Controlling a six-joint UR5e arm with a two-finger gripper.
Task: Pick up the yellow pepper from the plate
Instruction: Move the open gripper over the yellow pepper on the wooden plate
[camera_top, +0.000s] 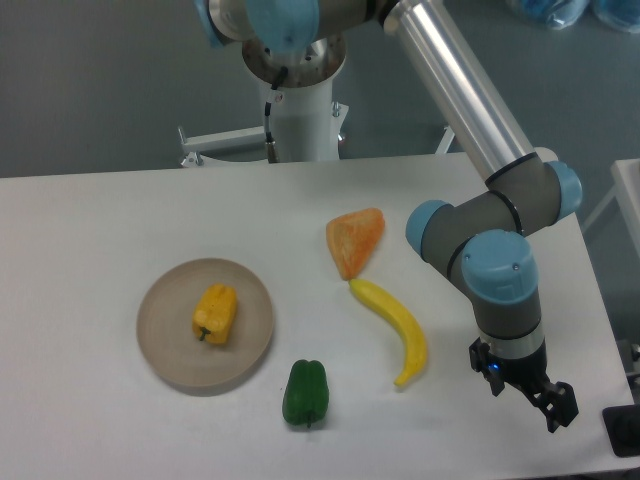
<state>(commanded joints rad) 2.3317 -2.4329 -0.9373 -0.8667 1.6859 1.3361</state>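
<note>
Nothing of the pick is done yet: the yellow pepper (215, 313) lies mid-plate (160, 345) toward the tabletop's (90, 230) left edge, while the gripper (548, 402), apparently empty though its jaw state is unclear, hangs near the front right corner.

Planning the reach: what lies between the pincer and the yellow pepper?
In the camera view, the long yellow banana and the green pepper sit between pincer and yellow pepper.

Bare plate (165, 345) rings the yellow pepper (215, 313) — green pepper (306, 392) nearby, off the rim.
</note>
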